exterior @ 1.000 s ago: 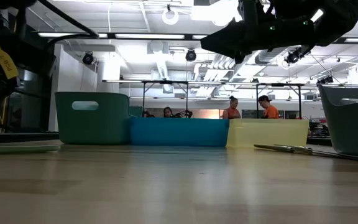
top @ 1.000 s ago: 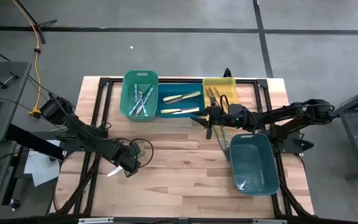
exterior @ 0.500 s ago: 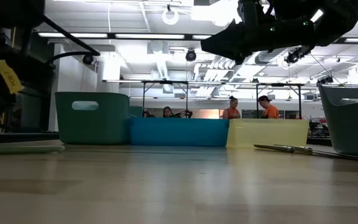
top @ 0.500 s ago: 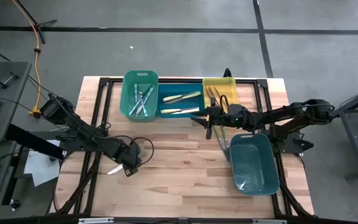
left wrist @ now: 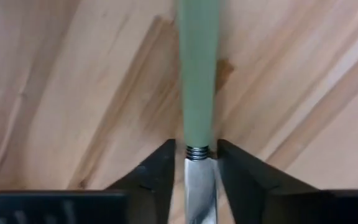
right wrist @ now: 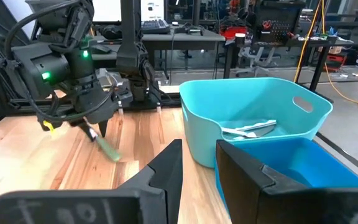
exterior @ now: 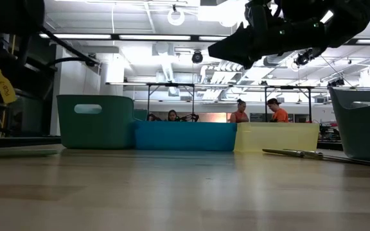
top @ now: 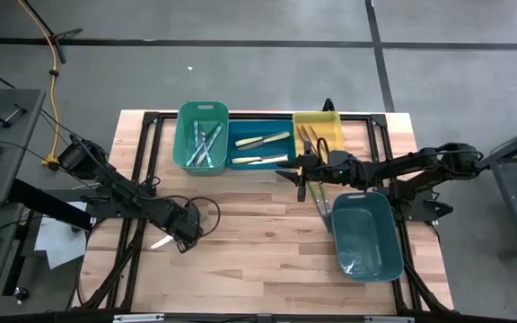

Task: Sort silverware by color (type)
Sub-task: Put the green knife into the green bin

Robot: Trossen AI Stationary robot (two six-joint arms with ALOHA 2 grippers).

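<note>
You have four bins: green (top: 202,135), blue (top: 260,148), yellow (top: 317,135), teal (top: 364,235). Your left gripper (left wrist: 194,163) is closing around one green-handled knife (left wrist: 199,68) on the table (top: 258,233). Your right gripper (top: 300,172) hovers beside the blue bin, fingers apart, empty.

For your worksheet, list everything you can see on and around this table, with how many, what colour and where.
table: one, pale wood
green bin: one, far edge, holds several clear-bluish utensils
blue bin: one, middle of the row, holds at least two pale yellow-handled utensils
yellow bin: one, right of the row, holds brownish utensils
teal bin: one, larger, right side
loose utensils: a few, silvery, beside the teal bin
green-handled knife: one, left side
people: three, in the room behind
left gripper: at the knife's neck
right gripper: open, empty, before the blue bin
</note>
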